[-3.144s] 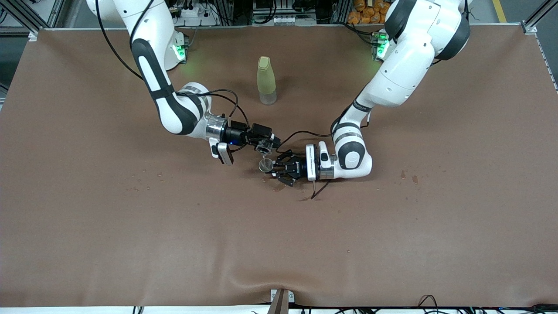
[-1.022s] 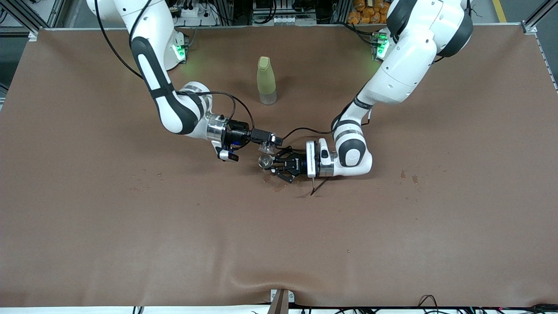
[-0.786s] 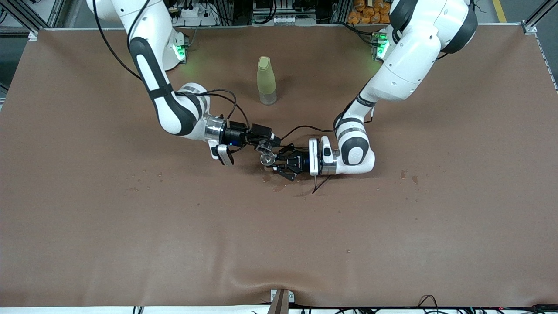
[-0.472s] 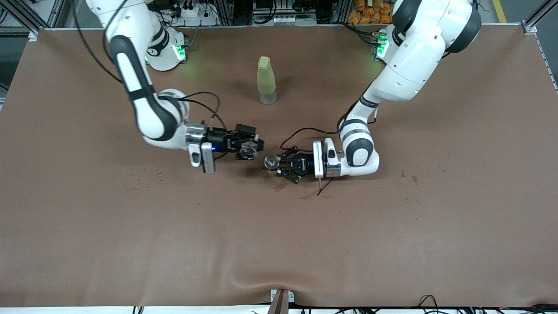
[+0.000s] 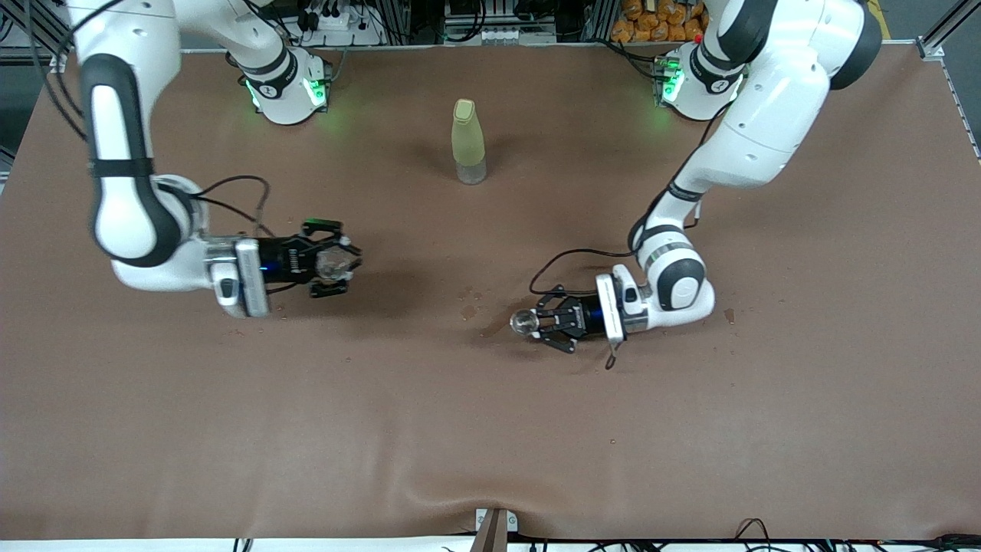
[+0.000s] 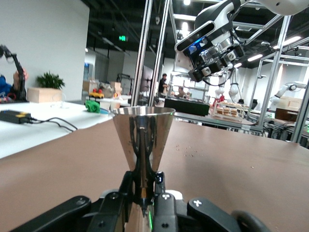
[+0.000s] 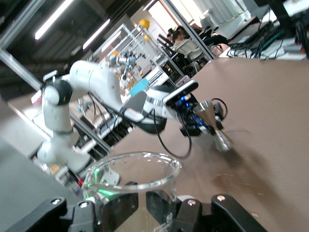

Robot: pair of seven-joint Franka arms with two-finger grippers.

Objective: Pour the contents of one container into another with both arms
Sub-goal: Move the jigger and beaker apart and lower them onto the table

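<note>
Fig. — I hold both vessels aloft, arms well apart. Right gripper point(image 5: 337, 264), fingers clamped on the small squat clear glass cup point(image 5: 331, 264), hangs over the brown desk point(image 5: 490, 429) toward the right arm's end. Left gripper point(image 5: 540, 323), shut on the narrow waist of the tiny metal double-cone jigger point(image 5: 524, 322), is mid-desk. Left long axis approx. vertical, right still tilted, mouths up. Next, I judge: set down.

The left hand point(image 6: 143, 205) grips the upright metal jigger point(image 6: 143, 137) by its waist.
</note>
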